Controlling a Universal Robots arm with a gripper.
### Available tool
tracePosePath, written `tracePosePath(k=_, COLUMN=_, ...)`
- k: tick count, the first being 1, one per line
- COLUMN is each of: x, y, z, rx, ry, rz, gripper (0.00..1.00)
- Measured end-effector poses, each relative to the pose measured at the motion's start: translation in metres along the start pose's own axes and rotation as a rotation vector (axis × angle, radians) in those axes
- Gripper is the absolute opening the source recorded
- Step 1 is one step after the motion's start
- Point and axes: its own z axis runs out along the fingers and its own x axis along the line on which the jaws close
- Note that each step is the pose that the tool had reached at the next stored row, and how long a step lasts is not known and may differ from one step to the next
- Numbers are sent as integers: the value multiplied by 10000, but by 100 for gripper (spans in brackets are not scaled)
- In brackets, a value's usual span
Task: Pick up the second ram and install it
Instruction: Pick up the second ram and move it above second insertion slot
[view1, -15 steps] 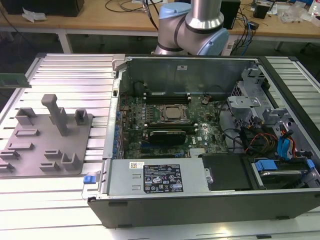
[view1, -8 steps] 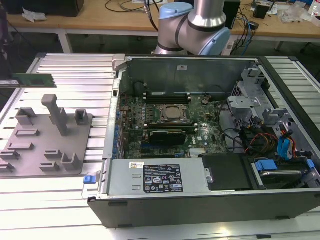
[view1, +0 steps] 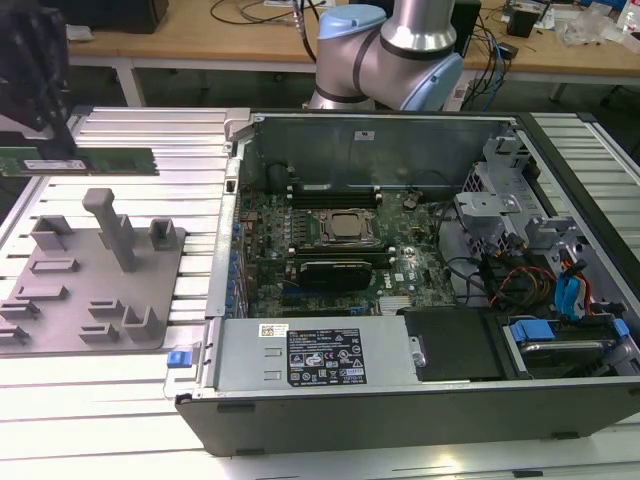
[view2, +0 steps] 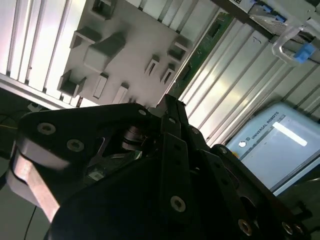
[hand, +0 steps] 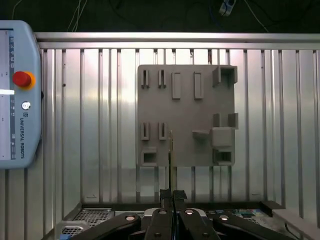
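Slatted aluminium table (view1: 130, 135), top built of parallel ribbed profiles, pale and reflective.

A grey fixture plate (view1: 85, 300) lies flat on the slats at the exterior view's left. It carries raised blocks, slotted holders and one tall post. An open computer case (view1: 240, 400) lies on its side just beside the plate, at the exterior view's right, its interior facing up. Bare slats show beyond the case on the far side. In the first wrist view the plate (hand: 185, 107) sits square to the ribs, with bare slats (hand: 90, 125) all round it. A teach pendant (hand: 17, 95) overlaps the outer slats, well apart from the plate.
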Motion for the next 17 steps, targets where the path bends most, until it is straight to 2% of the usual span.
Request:
tracePosePath(k=1, x=0, y=-37, z=-1, rx=-1, ry=0, rz=0, gripper=9)
tracePosePath(k=4, x=-1, y=-264, z=-10, rx=-7, ry=0, rz=0, gripper=9)
tracePosePath(k=5, x=-1, y=-370, z=-14, rx=-10, ry=1, rz=-1, gripper=9)
tracePosePath(k=10, x=-2, y=-606, z=-23, rx=-16, ry=0, rz=-1, gripper=9)
tracePosePath(k=13, x=-2, y=-819, z=-32, rx=-22, ry=1, rz=0, gripper=9)
tracePosePath(k=15, x=-2, y=-892, z=-34, rx=-22, ry=0, rz=-1, gripper=9)
tracePosePath(k=17, x=-3, y=-1041, z=-40, rx=-25, ry=1, rz=0, gripper=9)
